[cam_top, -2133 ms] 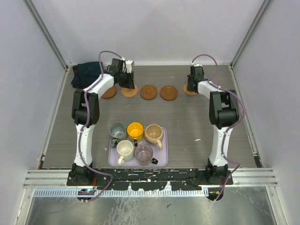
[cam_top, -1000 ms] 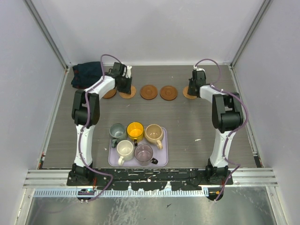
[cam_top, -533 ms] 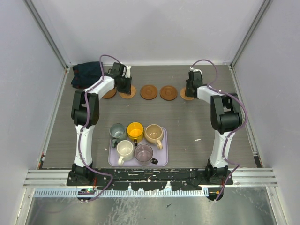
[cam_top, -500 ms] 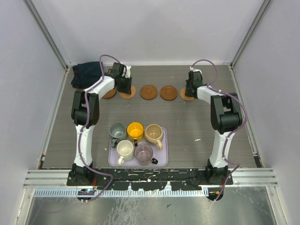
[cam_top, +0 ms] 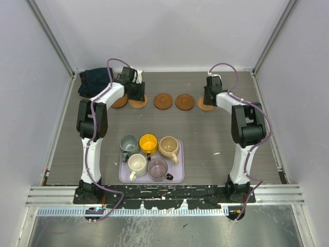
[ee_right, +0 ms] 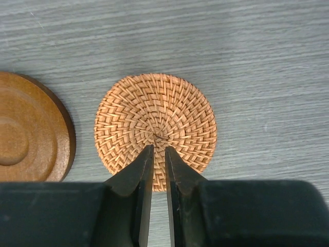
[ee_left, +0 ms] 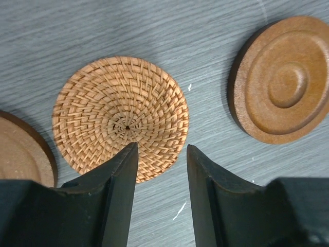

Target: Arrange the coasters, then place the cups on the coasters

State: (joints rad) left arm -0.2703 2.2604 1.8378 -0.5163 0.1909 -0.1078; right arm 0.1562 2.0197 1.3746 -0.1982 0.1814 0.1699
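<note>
Grey wood-grain table [cam_top: 205, 134], white walls [cam_top: 164, 31]. Your left gripper [ee_left: 162, 149] spread, empty; woven coaster [ee_left: 121, 110] just ahead of tips. Right gripper [ee_right: 159, 149] barely parted, empty, over second woven coaster [ee_right: 154, 116]. Both likely light, thin, rough: pinch rim. Cups [cam_top: 148, 144] well behind grippers.

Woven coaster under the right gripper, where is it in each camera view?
Top external: woven coaster, far right end of the row.
Right wrist: woven coaster at centre.
Left wrist: not in it; second woven coaster shows instead.
Shared landmark: ringed wooden coaster just left of it.
</note>
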